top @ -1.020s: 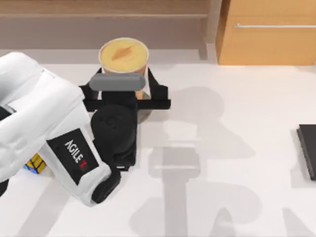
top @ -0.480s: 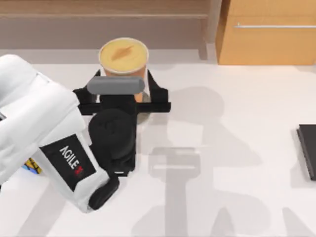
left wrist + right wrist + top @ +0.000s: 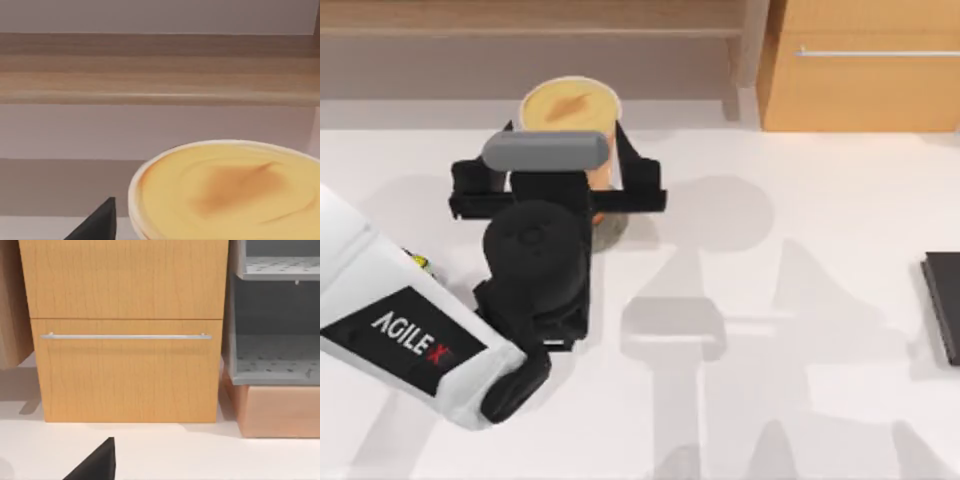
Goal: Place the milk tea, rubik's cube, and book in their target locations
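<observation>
left claw [image 3: 558, 190] is straddling the milk tea [image 3: 570, 108] left of the counter's [image 3: 800, 270] centre, fingers spread wide on both sides, gripping nothing | milk tea is standing upright on the grey coaster [image 3: 612, 232] | black slab [image 3: 944, 308] is lying at the right edge | right claw's finger state: cannot tell

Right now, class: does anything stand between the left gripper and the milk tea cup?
Nothing visible does. In the top view the left gripper sits right at the cup, a finger on either side of it, with no other thing between them. The wrist view shows the cup's top close up.
</observation>
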{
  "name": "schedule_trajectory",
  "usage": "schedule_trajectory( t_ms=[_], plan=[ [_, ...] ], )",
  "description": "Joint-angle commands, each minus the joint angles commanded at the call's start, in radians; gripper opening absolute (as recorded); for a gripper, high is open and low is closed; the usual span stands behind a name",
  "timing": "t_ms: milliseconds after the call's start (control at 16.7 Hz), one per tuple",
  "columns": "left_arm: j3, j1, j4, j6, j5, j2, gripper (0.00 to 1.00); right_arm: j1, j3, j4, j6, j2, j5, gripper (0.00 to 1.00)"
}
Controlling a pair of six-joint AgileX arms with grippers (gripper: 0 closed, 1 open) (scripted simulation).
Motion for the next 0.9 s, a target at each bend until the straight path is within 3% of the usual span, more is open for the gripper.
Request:
schedule_trajectory(
  t_ms=[300,480,660,900],
  plan=[
    [0.014,0.009,-0.007,0.0,0.005,-0.003,1.0,0.0,0.0,0.0,0.0,0.0,0.0,1.0],
    [0.096,0.053,-0.101,0.004,0.035,-0.039,1.0,0.0,0.0,0.0,0.0,0.0,0.0,1.0],
    [0.228,0.135,-0.29,0.014,0.091,-0.073,1.0,0.0,0.0,0.0,0.0,0.0,0.0,1.0],
    [0.429,0.269,-0.684,0.044,0.197,-0.101,1.0,0.0,0.0,0.0,0.0,0.0,0.0,1.0]
  ],
)
